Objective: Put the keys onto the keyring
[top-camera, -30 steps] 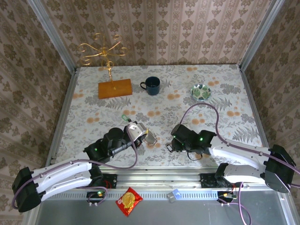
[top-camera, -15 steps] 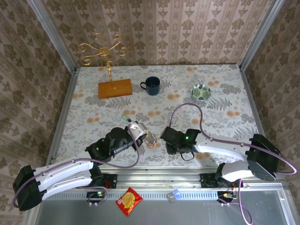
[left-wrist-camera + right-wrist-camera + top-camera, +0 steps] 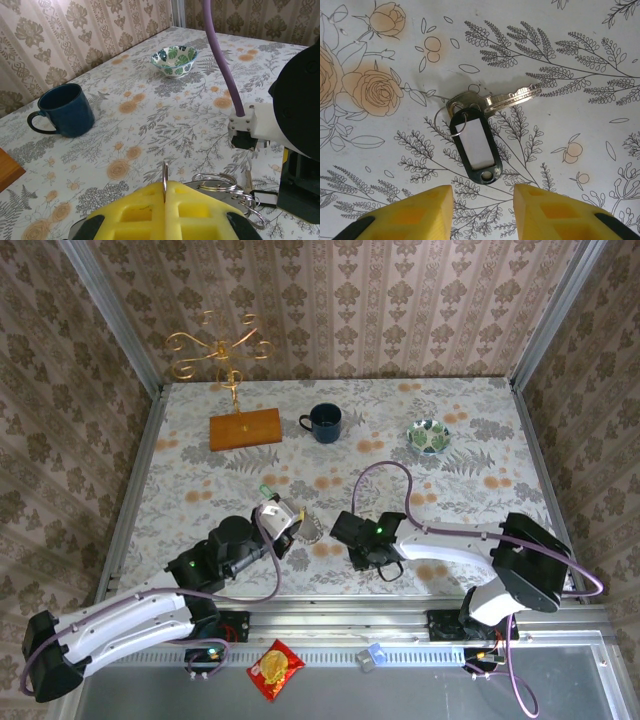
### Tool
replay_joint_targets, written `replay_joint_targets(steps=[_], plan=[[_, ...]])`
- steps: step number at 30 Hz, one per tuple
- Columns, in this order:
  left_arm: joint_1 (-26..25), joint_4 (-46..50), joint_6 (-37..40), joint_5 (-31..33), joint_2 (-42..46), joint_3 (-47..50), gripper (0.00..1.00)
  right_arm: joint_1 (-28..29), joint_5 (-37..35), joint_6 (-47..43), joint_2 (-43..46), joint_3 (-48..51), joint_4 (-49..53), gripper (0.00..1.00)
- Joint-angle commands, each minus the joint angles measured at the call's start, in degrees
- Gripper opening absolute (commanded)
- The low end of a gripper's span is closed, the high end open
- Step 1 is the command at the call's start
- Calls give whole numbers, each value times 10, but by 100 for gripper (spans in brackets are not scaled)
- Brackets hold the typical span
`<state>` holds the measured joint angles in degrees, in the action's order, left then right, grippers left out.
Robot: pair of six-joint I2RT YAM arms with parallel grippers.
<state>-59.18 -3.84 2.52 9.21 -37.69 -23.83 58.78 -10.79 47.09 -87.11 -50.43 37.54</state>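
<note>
Starting at the left rail, the worktop (image 3: 480, 490) runs along a wallpapered side wall, with the gold wire stand (image 3: 220, 345) on its wooden base (image 3: 245, 428) in the far left corner. Nearer in, the green-headed key (image 3: 265, 490) lies flat by itself, just beyond the left gripper (image 3: 290, 523), with bare cloth on its left out to the rail. The left jaws are pressed fully together on the keyring (image 3: 165, 175), whose thin metal edge stands upright between the yellow pads, and more of its rings hang just to the right. The mug (image 3: 325, 422) stands well beyond, toward the far wall, leaving an open band of worktop between it and both grippers. The right gripper (image 3: 482, 200) hovers close beside the left one, jaws partly apart and holding nothing. Just ahead of them a silver key (image 3: 512, 99) lies flat, joined by a small ring to a black tag (image 3: 474, 145), with bare cloth all round it. The bowl (image 3: 428, 436) sits far right of the mug, clear of the right rail.
</note>
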Motion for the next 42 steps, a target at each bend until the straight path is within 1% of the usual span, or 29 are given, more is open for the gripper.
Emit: replay_joint_targets(steps=[1, 10, 13, 17, 21, 27, 29, 30, 31, 34, 35, 37, 39, 42], plan=[[-1, 6, -9, 12, 8, 3, 0, 4, -27, 0, -18, -27, 3, 38], [-1, 22, -8, 14, 15, 1, 0, -1, -34, -17, -56, -57, 4, 39], [-1, 38, -8, 16, 26, -1, 0, -3, -44, -45, -48, -58, 6, 40], [-1, 75, -3, 27, 51, -3, 0, -7, -60, -130, -5, -39, -22, 39], [3, 102, 0, 53, 74, -4, 0, -7, -64, -278, 53, -4, -80, 39], [27, 129, -30, 69, 77, -11, 0, -7, -10, -459, 142, 29, -157, 39], [38, 140, -41, 70, 78, -15, 0, -11, -1, -500, 167, 44, -187, 43], [43, 146, -46, 76, 78, -17, 0, -22, 16, -510, 180, 52, -202, 45], [49, 154, -53, 83, 78, -19, 0, -43, 50, -516, 192, 61, -217, 45], [67, 177, -65, 88, 87, -26, 0, -116, 156, -507, 212, 70, -240, 45], [73, 182, -69, 87, 90, -27, 0, -133, 174, -507, 215, 71, -242, 45], [84, 191, -74, 82, 99, -27, 0, -161, 195, -516, 219, 70, -239, 44], [94, 196, -77, 76, 106, -24, 0, -176, 201, -533, 217, 65, -227, 43], [109, 195, -81, 68, 120, -17, 0, -180, 203, -585, 217, 68, -210, 42]])
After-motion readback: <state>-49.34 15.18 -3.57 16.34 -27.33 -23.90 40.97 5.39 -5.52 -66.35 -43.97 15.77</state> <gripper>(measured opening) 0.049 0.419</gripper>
